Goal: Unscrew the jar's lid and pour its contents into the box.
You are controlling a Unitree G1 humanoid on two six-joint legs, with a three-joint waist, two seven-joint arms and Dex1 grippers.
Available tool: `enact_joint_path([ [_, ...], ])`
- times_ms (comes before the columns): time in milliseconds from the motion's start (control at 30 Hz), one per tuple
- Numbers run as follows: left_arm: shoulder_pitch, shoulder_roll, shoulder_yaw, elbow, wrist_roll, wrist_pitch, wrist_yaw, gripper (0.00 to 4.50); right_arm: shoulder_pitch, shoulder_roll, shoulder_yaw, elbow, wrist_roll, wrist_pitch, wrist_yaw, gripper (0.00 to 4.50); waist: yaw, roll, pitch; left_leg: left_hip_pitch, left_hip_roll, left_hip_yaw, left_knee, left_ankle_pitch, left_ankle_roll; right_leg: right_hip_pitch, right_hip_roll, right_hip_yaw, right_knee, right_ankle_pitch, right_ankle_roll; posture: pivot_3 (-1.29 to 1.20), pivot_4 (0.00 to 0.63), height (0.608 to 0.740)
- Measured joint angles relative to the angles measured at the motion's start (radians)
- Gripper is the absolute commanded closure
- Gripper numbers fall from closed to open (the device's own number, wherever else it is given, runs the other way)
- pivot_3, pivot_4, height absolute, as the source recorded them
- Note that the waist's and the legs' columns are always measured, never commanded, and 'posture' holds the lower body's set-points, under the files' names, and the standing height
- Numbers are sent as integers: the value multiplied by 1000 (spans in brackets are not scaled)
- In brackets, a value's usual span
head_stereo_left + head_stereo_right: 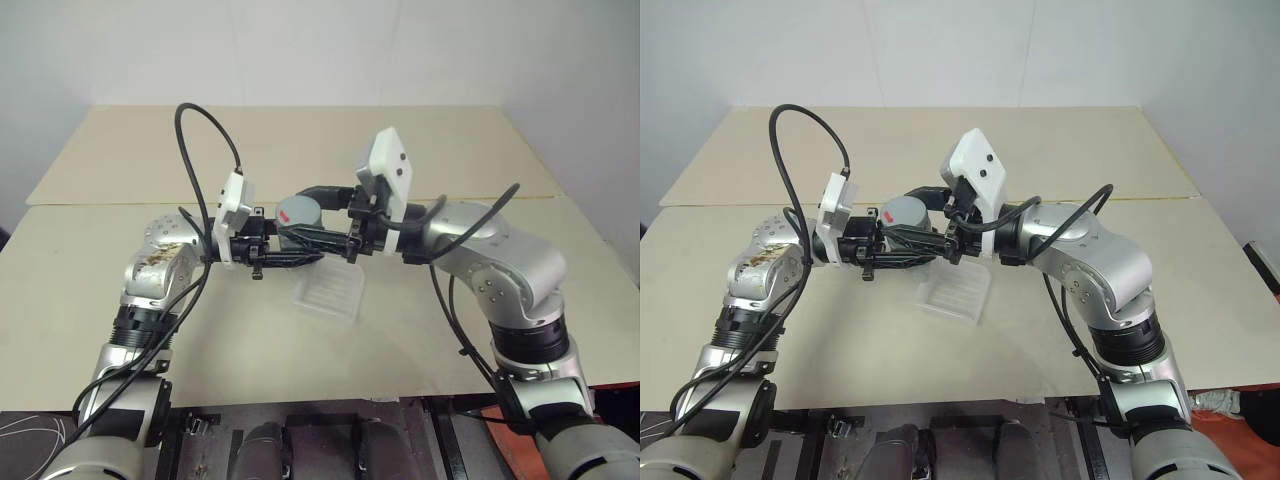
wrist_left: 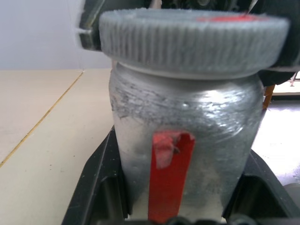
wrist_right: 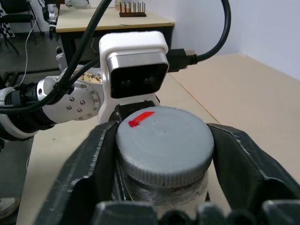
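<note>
Lid [image 3: 161, 143] gripped tight by right gripper [image 3: 164, 154], jar [image 2: 185, 154] clamped in left gripper [image 2: 183, 206].
It should be turned slowly, jar kept upright above box [image 1: 330, 292].

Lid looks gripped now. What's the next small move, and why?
Probably twist the right hand to start unscrewing. Its fingers sit closed on either side of the lid, which is seated fully on the jar. The left hand clamps the jar's body, held above the table with the box just below, so the jar is braced for turning.
</note>
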Motion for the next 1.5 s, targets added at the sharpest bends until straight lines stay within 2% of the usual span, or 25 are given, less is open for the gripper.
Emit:
enact_joint_path([
  [200, 4, 6, 1, -4, -1, 0, 1, 2569, -14, 24, -35, 15, 52, 63, -20, 1710, 0, 0, 0, 0, 0, 0, 0, 0, 0, 0, 0, 0, 0, 0, 0, 0, 150, 740],
  [400, 27, 14, -1, -6, 1, -1, -3, 2569, -99, 45, -223, 51, 195, 160, -102, 1710, 1, 0, 0, 0, 0, 0, 0, 0, 0, 0, 0, 0, 1, 0, 0, 0, 150, 740],
  [467, 28, 17, -1, -8, 1, 0, 0, 2569, -91, 28, -237, 49, 192, 158, -121, 1710, 2, 0, 0, 0, 0, 0, 0, 0, 0, 0, 0, 0, 1, 0, 0, 0, 150, 740],
  [567, 39, 25, 2, -25, 0, 3, 10, 2569, -2, -34, -232, 35, 97, 86, -135, 1710, 4, 0, 0, 0, 0, 0, 0, -1, 1, 0, -1, 0, 0, 0, 0, 0, 150, 740],
  [667, 56, 42, 9, -36, -2, 7, 25, 2569, 151, -142, -183, 30, -65, -36, -128, 1710, 5, 0, 0, -1, -1, 1, 0, -1, 1, 0, -1, 0, -1, 0, 0, 0, 150, 740],
  [733, 62, 52, 22, -41, -5, 12, 40, 2569, 264, -171, -174, 42, -137, -91, -131, 1710, 3, 0, 0, 0, 0, 1, 0, -1, 1, 0, -1, 0, -1, 0, 0, 0, 150, 740],
  [867, 69, 65, 51, -45, -21, 28, 76, 2569, 435, -144, -175, 113, -229, -172, -165, 1710, -5, 0, 0, 1, -1, 1, 0, 0, 0, 0, -1, 2, -2, 0, 0, 0, 150, 740],
  [1100, 98, 54, 50, -59, -22, 27, 131, 2569, 462, -69, -179, 208, -316, -216, -253, 1710, -2, 0, 0, 4, 0, 1, -1, 0, -1, 1, 0, 3, -2, 0, 0, 0, 150, 740],
  [1133, 99, 53, 50, -61, -22, 27, 140, 2569, 470, -69, -176, 228, -331, -216, -259, 997, 1, 0, 0, 3, 0, 1, 0, 0, -1, 1, 0, 3, -2, 0, 0, 0, 150, 740],
  [1167, 99, 53, 50, -61, -20, 25, 149, 2569, 479, -68, -171, 242, -345, -215, -260, 848, 4, 0, 0, 3, 0, 1, -1, 0, 0, 1, 0, 2, -2, 0, 0, 0, 150, 740],
  [1233, 99, 52, 50, -61, -17, 20, 166, 2569, 493, -66, -165, 248, -351, -208, -256, 122, 3, 0, 0, 2, 0, 1, -1, 0, 0, 1, 0, 3, -2, 0, 0, 0, 150, 740],
  [1367, 98, 46, 46, -60, 12, -19, 201, 2569, 510, -84, -162, 213, -345, -172, -224, 8, 1, 0, 0, 3, 0, 1, 0, 0, 0, 1, 0, 3, -2, 0, 0, 0, 150, 740],
  [1500, 62, 1, 20, -2, 141, -161, 313, 2569, 510, -183, -202, 80, -236, -51, -117, 8, 7, 0, 0, 3, -1, 0, 0, 0, 0, 1, 0, 2, -3, 0, 0, 0, 150, 740],
])
